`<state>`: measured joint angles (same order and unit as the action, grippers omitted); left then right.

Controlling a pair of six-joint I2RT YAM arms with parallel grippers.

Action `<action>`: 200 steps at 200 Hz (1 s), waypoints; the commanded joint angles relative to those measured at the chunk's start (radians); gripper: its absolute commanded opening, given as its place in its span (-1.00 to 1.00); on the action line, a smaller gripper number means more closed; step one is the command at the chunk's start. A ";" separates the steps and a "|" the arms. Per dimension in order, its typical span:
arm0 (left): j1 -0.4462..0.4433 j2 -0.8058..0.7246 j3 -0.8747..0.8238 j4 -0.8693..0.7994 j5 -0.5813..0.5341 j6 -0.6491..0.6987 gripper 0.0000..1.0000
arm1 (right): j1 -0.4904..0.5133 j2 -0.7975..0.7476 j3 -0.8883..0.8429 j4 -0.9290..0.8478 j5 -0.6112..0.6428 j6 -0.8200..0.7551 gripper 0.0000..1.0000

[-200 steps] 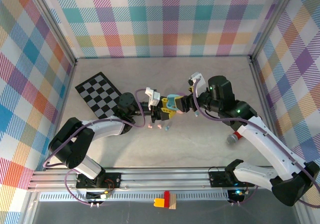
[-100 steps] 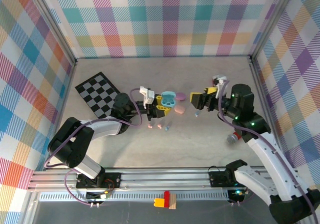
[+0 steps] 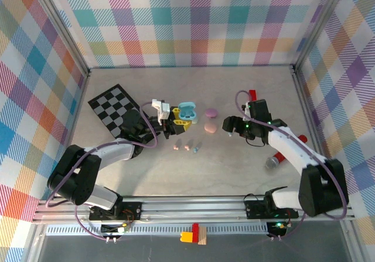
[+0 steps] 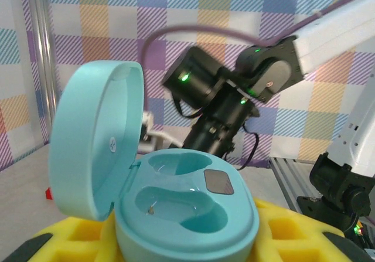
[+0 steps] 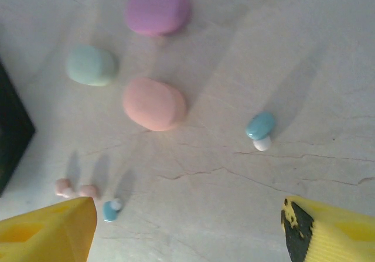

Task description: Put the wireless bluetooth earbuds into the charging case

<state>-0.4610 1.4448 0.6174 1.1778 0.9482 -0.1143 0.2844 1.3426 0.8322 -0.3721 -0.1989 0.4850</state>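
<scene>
My left gripper [image 3: 174,116] is shut on a teal charging case [image 3: 186,111], held above the table left of centre. In the left wrist view the case [image 4: 181,212] sits between the yellow pads [image 4: 304,241], its lid [image 4: 94,139] swung open and both wells empty. My right gripper [image 3: 229,125] hangs open low over the table, and its yellow fingertips [image 5: 47,230] frame bare tabletop. One blue earbud [image 5: 260,127] lies just ahead of it. Another blue earbud [image 5: 110,209] and two pink earbuds [image 5: 88,190] lie further left, in a row [image 3: 186,147] in the top view.
Closed pebble cases rest near the middle: pink [image 3: 210,127], purple [image 3: 212,112] and, in the right wrist view, mint [image 5: 91,65]. A checkerboard [image 3: 117,109] lies at back left. A red block [image 3: 253,93] and a grey-and-red item [image 3: 272,162] lie to the right.
The two grippers were close together at the case; the left has drawn back left with the open case. The right has pulled away right and come down low over the table.
</scene>
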 commanded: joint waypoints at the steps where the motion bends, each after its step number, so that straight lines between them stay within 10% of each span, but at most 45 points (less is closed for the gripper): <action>1: 0.009 -0.035 -0.013 -0.022 -0.004 0.043 -0.27 | -0.005 0.095 0.082 -0.012 -0.004 -0.044 0.63; 50: 0.008 -0.053 -0.020 -0.063 -0.011 0.062 -0.27 | -0.006 0.298 0.231 -0.109 0.119 0.007 0.43; 119: 0.034 -0.115 -0.024 -0.259 -0.076 0.191 -0.27 | 0.179 0.406 0.376 -0.359 0.603 0.005 0.10; 200: 0.158 -0.168 -0.114 -0.179 -0.094 0.154 -0.25 | 0.267 0.605 0.528 -0.491 0.696 0.020 -0.01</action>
<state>-0.3275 1.2980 0.5194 0.9432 0.8536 0.0486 0.5388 1.9209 1.3209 -0.7841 0.4393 0.4877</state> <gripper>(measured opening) 0.375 0.499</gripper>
